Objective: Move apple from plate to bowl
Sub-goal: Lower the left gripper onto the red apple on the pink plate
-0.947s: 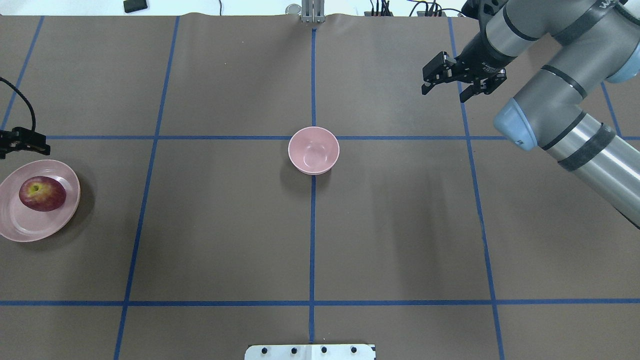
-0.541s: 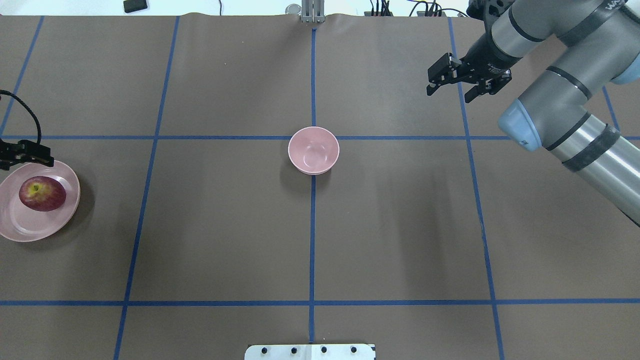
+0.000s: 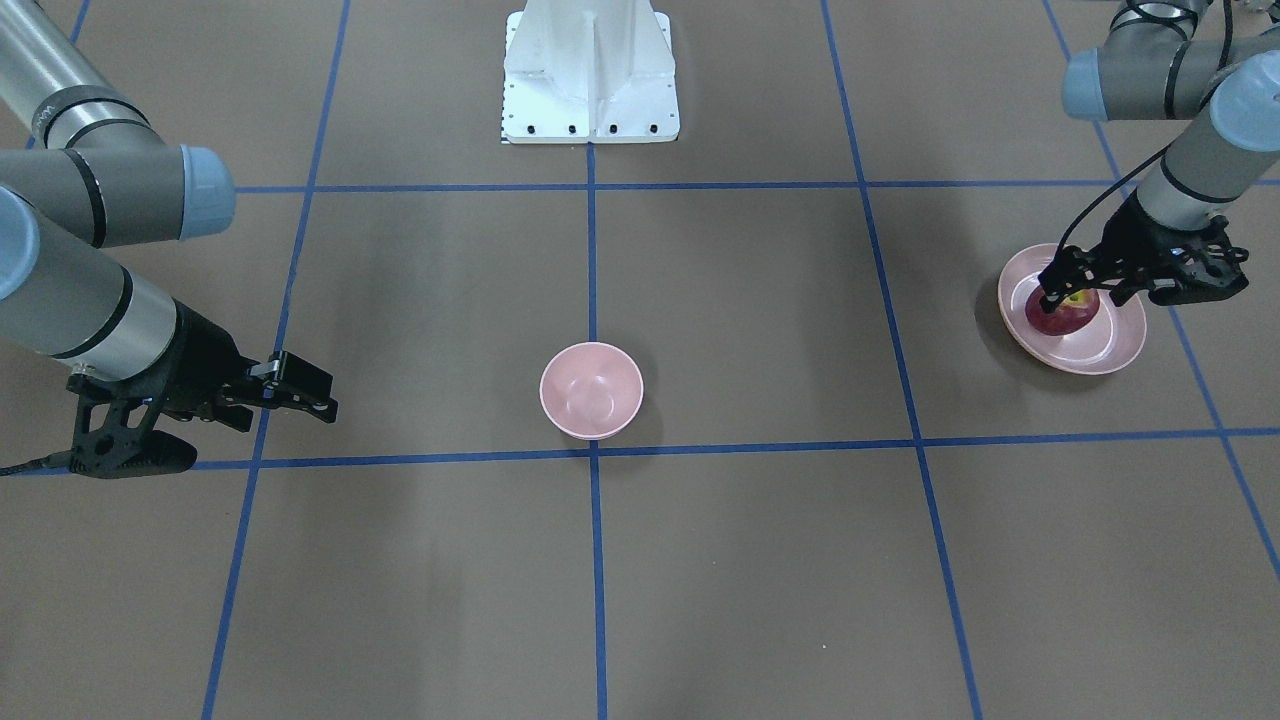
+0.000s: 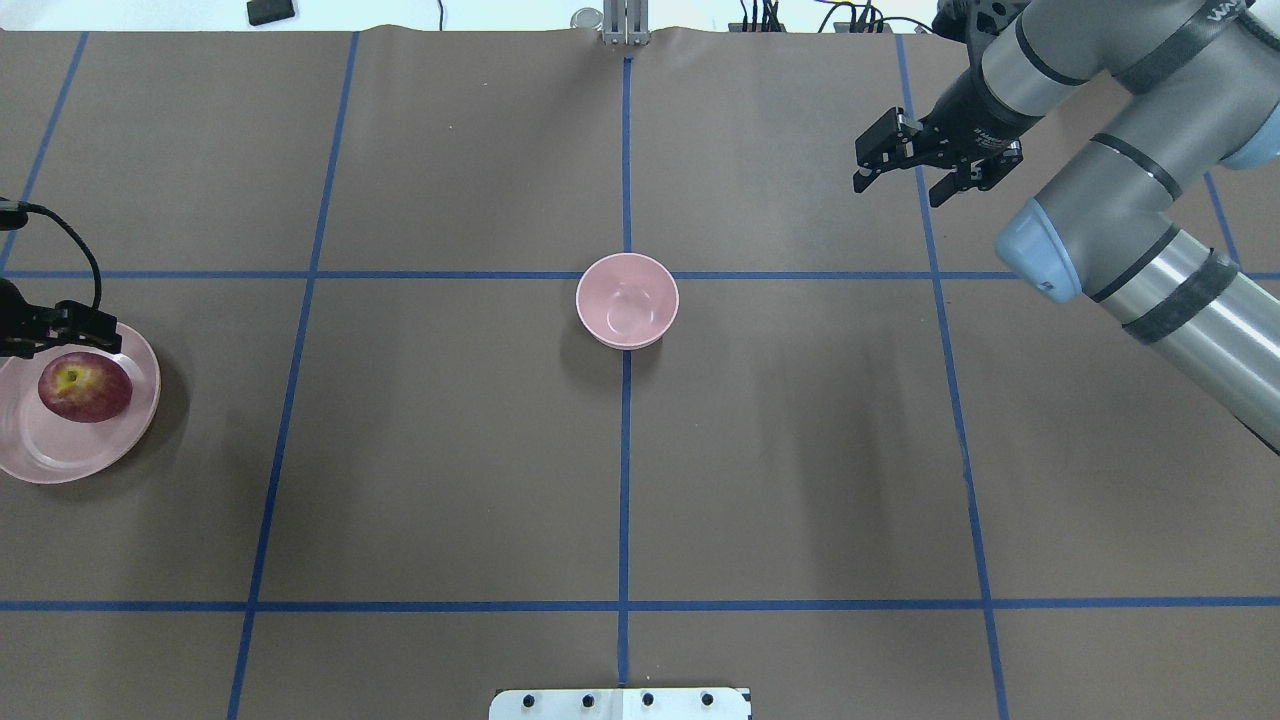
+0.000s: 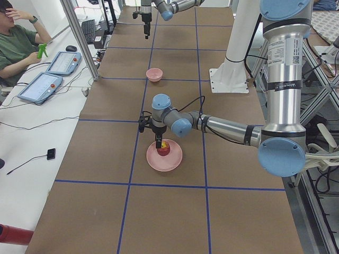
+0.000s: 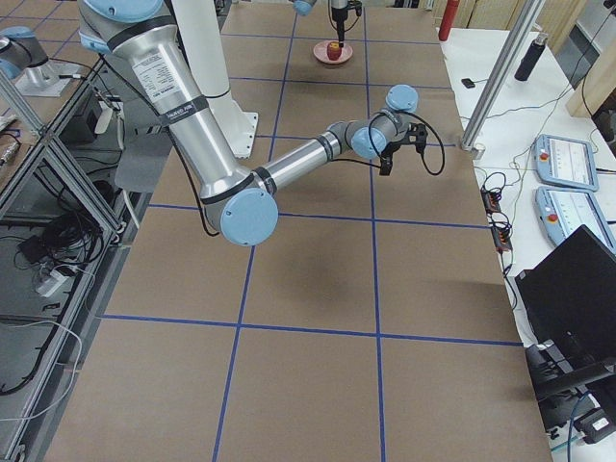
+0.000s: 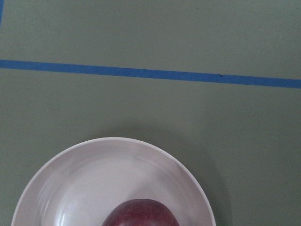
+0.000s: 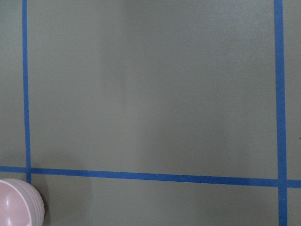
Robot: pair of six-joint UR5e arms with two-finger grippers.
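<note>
The dark red apple lies on the pale pink plate at the table's far left edge. It also shows in the front view on the plate and in the left wrist view. My left gripper is open just above the apple, one finger over the plate's far rim. The small pink bowl stands empty at the table's centre. My right gripper is open and empty, far right and beyond the bowl.
The robot's white base mount stands at the near middle edge. Blue tape lines grid the brown table cover. In the exterior left view an operator sits by tablets beside the table.
My left gripper has moved in over the plate's far rim, closer to the apple. My right gripper drew back slightly to the far right, then held still.
</note>
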